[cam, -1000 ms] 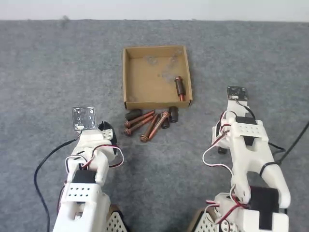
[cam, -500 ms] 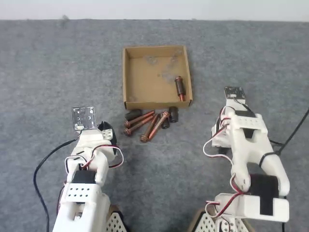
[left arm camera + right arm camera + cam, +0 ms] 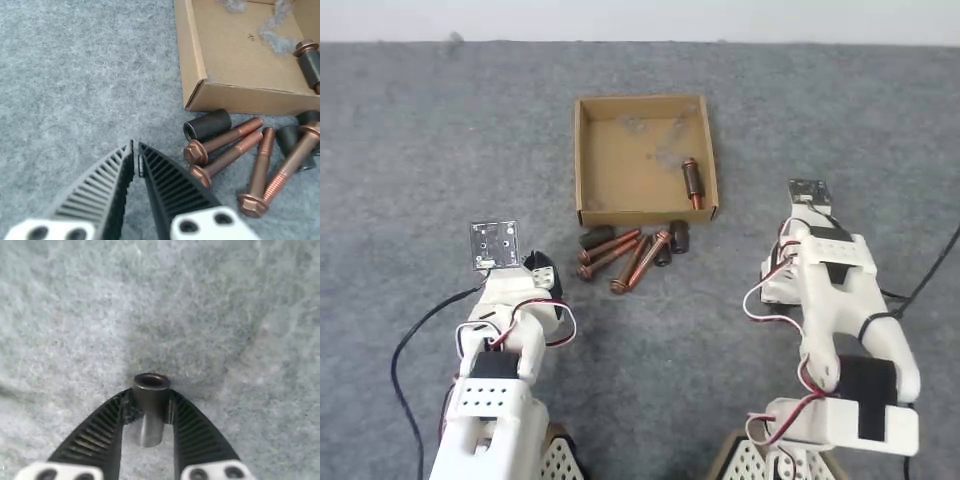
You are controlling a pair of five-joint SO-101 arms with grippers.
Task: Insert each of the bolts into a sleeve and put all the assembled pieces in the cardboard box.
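One assembled piece, a bolt seated in its dark sleeve, lies inside the cardboard box against its right wall, close to the near right corner. It is the only finished piece in the box, so one looks done.

The rest waits outside the box, just in front of its near wall. Four loose copper bolts lie there in a rough fan, close together and some touching. Three empty sleeves sit among them: one sleeve lies on its side near the box's near left corner, and two more sleeves sit toward the near right corner, hard against the bolt ends.

A fourth sleeve is well off to the right of the box, pinched upright with its open bore facing up between the jaws of the right tool, which is clamped on its sides.

The left tool carries nothing, its jaws drawn almost together, and sits over the bench short of the box's near left corner, just beside the bolt heads.

By this count, four bolts and four sleeves remain unpaired. The likely step in hand is mating a bolt with the held sleeve, which the left tool would have to pick up first. All four pairs must then go into the box.
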